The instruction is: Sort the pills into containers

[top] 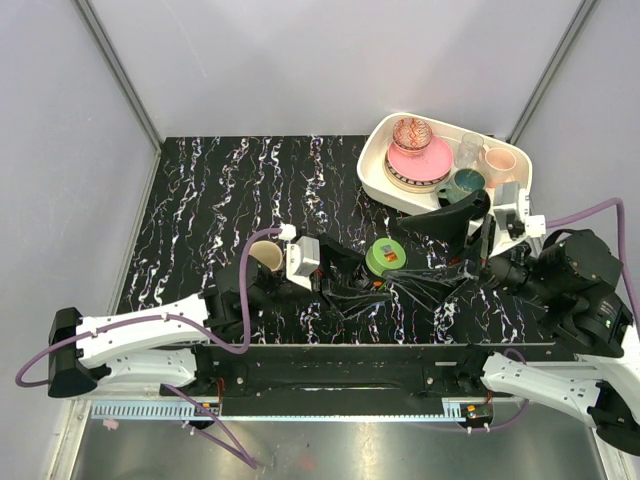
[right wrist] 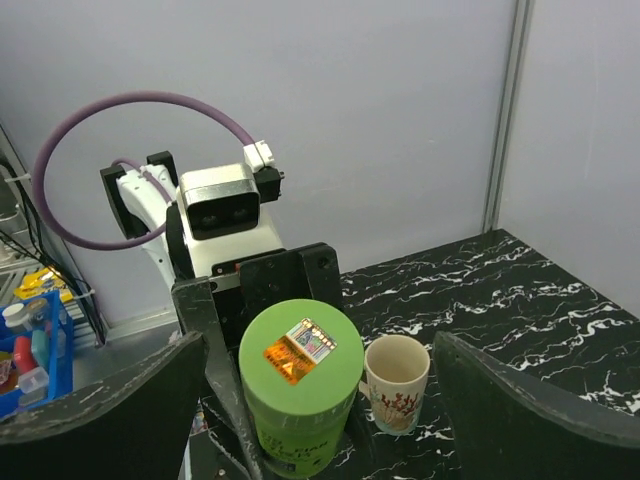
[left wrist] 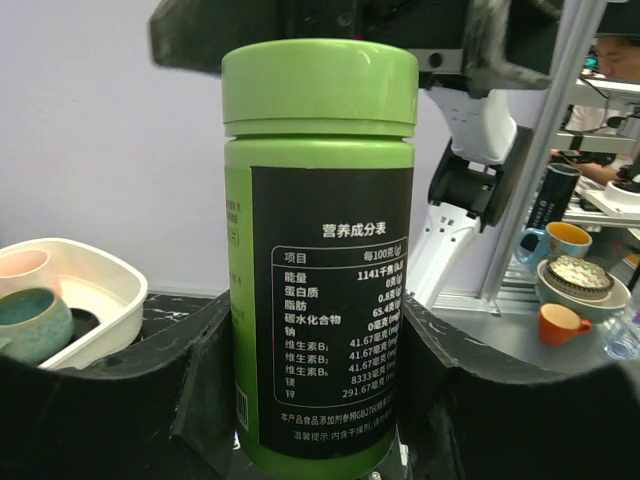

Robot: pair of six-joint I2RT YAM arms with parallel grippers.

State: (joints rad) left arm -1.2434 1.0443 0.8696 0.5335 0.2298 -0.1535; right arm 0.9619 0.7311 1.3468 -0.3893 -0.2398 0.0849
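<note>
A green pill bottle with a black label stands upright between the fingers of my left gripper, which is shut on its lower body. In the left wrist view the bottle fills the middle, with the left gripper pressed on both sides. My right gripper is open wide and empty, just above the bottle. In the right wrist view the right gripper frames the green lid from above and apart. The blue pill box is not in view.
A beige mug stands just left of the left wrist; it also shows in the right wrist view beside the bottle. A white tray with bowls and cups sits at the back right.
</note>
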